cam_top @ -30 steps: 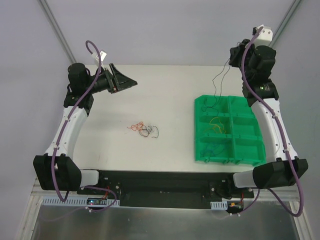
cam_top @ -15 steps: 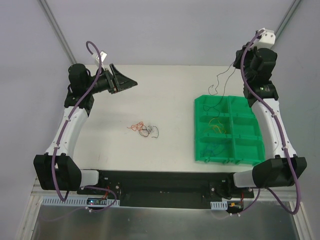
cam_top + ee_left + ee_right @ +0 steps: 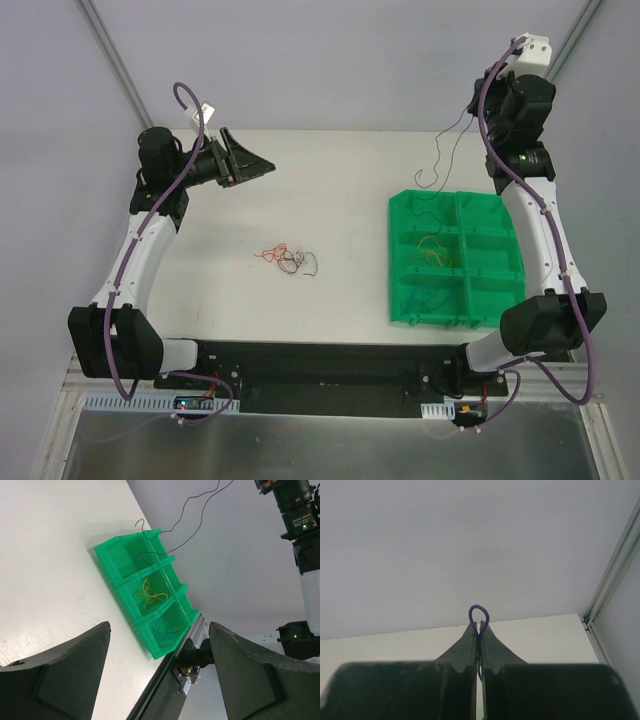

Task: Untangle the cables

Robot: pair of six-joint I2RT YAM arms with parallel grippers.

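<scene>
A small knot of thin red, orange, black and white cables (image 3: 288, 258) lies on the table left of centre. My right gripper (image 3: 476, 108) is raised high at the back right, shut on a thin dark wire (image 3: 447, 150) that hangs down to the far edge of the green bin tray (image 3: 393, 250). In the right wrist view the fingers (image 3: 480, 624) pinch a purple-looking loop of that wire (image 3: 479, 606). My left gripper (image 3: 262, 165) is open and empty at the back left, far from the knot. The left wrist view shows the same gripper (image 3: 160, 625) and the hanging wire (image 3: 172, 527).
The green tray has several compartments: one holds a yellow wire (image 3: 432, 248), one a blue wire (image 3: 428, 298), both also in the left wrist view, yellow (image 3: 147, 592) and blue (image 3: 162, 627). The tray's rim (image 3: 112, 567) stands near the table's right edge.
My right arm has risen and drawn back, lifting the dark wire so that its lower end hangs higher over the tray's far edge. The left arm and the knot have not moved.
</scene>
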